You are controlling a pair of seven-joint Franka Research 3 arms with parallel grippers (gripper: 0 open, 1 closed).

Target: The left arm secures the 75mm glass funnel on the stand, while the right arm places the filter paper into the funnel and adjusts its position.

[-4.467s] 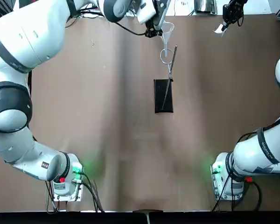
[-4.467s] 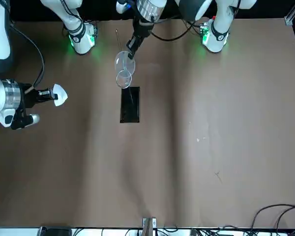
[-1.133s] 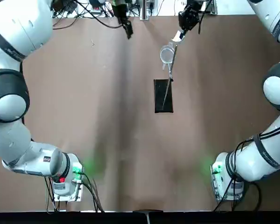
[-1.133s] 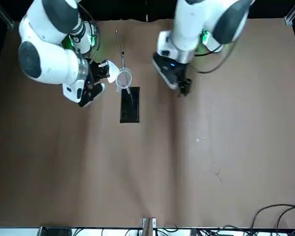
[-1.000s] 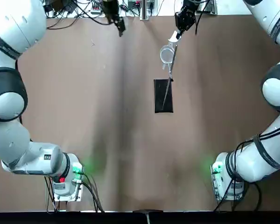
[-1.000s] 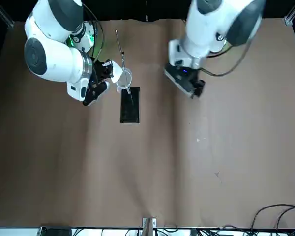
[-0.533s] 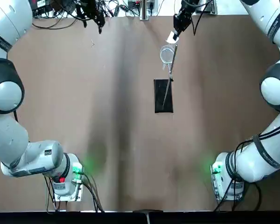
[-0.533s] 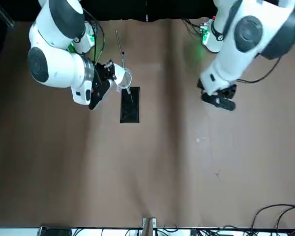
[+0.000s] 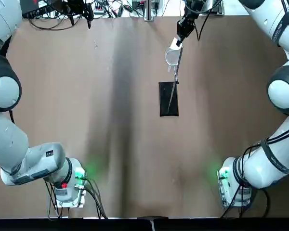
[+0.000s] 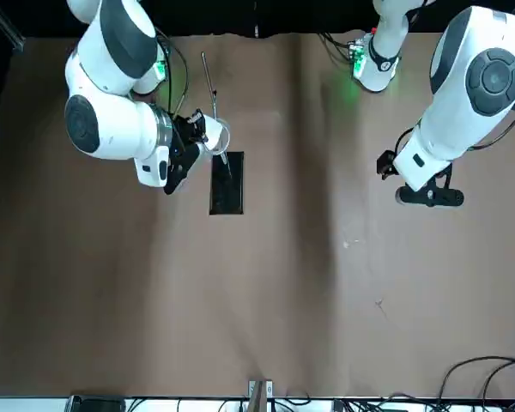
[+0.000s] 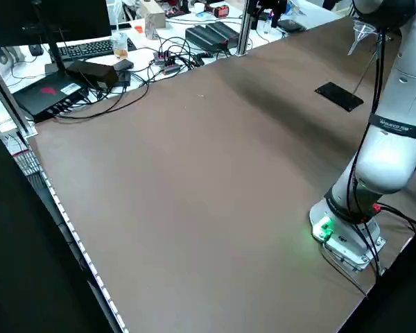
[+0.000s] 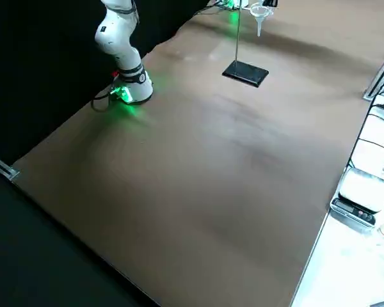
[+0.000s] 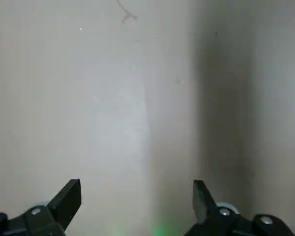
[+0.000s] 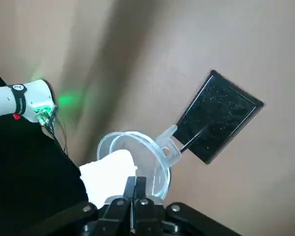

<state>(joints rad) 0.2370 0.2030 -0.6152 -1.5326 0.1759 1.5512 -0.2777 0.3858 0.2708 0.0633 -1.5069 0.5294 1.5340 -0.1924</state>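
Brown table (image 11: 194, 180), cluttered desk (image 11: 90, 48) behind

The right gripper (image 14: 135, 183) hides part of the filter paper (image 14: 108, 172) it pinches.

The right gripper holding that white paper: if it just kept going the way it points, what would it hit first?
Probably the glass funnel in the stand. The right gripper, shut on the filter paper, points down at its open mouth, though the remaining gap is unclear.
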